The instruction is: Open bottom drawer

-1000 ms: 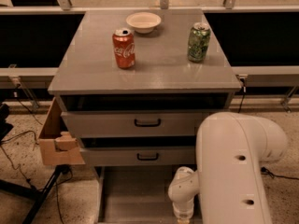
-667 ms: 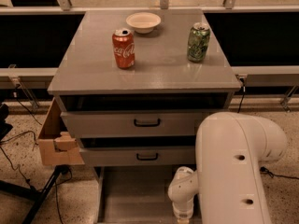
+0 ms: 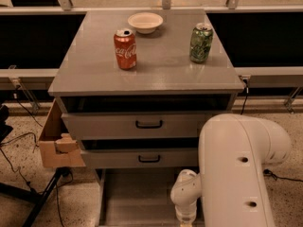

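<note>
In the camera view, the bottom drawer (image 3: 142, 197) looked like a stiff, light tray on slides, likely to run easily under a straight pull. Its handle, the natural hold, lay below the frame. It stood drawn out beneath the upper drawer fronts (image 3: 142, 125), plain grey inside. The gripper (image 3: 185, 217) hung over its right front, cut off by the frame's lower edge; whether spread or closed, I could not tell.

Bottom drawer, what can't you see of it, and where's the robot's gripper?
In the camera view:
- Bottom drawer: front and handle cut off by the bottom edge; right side hidden behind the arm.
- Gripper: out of view, below the bottom edge, past the wrist.
- Green can: label too blurred to read.
</note>
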{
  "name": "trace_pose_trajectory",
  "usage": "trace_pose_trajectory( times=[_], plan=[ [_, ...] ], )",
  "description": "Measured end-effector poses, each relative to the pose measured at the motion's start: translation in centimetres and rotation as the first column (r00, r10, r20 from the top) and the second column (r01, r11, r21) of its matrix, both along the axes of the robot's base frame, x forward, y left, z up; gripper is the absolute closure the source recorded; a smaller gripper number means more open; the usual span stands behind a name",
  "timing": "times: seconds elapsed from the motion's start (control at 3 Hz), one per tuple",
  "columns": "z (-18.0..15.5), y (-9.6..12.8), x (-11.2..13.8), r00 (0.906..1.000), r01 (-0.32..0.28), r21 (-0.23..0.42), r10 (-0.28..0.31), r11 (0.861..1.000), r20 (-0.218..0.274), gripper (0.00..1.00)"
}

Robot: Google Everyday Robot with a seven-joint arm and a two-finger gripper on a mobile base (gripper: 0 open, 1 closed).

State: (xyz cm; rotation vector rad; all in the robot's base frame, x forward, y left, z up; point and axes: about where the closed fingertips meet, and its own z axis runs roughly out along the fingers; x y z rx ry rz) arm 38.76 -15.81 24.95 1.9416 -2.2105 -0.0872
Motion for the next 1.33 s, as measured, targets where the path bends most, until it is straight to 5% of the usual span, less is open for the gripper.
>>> trace_pose_trajectory(
  times=[0.33, 1.0, 1.33],
  plan=[
    [-0.1, 0.0, -0.1, 1.0, 0.0, 0.0, 0.0, 1.0, -0.002, 0.0],
    [-1.2, -0.1, -1.6, 0.9999, -0.01, 0.042, 0.011, 0.999, -0.01, 0.0],
    [-3.0, -0.4, -4.7, 0.9998, -0.003, 0.117, 0.005, 0.993, -0.021, 0.0]
  ],
)
